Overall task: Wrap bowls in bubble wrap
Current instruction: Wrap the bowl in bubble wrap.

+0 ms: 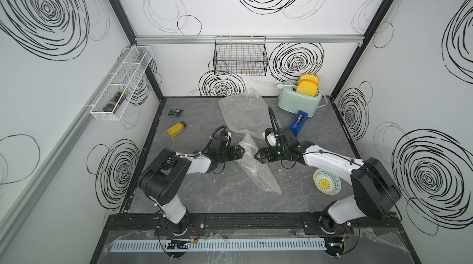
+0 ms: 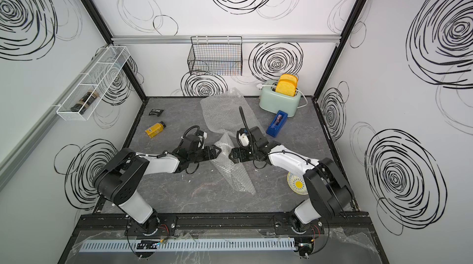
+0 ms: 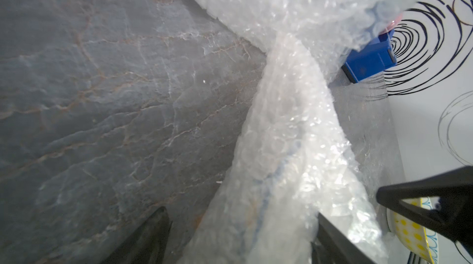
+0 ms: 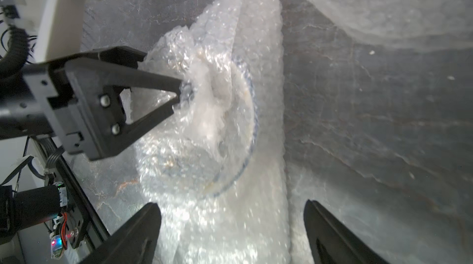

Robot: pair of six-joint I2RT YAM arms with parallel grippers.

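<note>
Roughly, blue-rimmed bowl [image 4: 238, 147] sits bundled in light, slippery bubble wrap [image 1: 258, 173], counter [image 1: 204, 198] centre, between left tool [image 1: 242, 151] and right tool [image 1: 256, 156], both spread apart. Fragile; likely best pinched by loose wrap ends. Bare sun bowl [image 1: 326, 182] near right.

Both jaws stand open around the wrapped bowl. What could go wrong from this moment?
1. The bubble wrap over the blue-rimmed bowl looks loose, and no tape shows on it. With the left gripper and the right gripper both open, it may unfold.
2. The sun bowl lies unwrapped close under the right arm; a swing of that arm could knock it.
</note>
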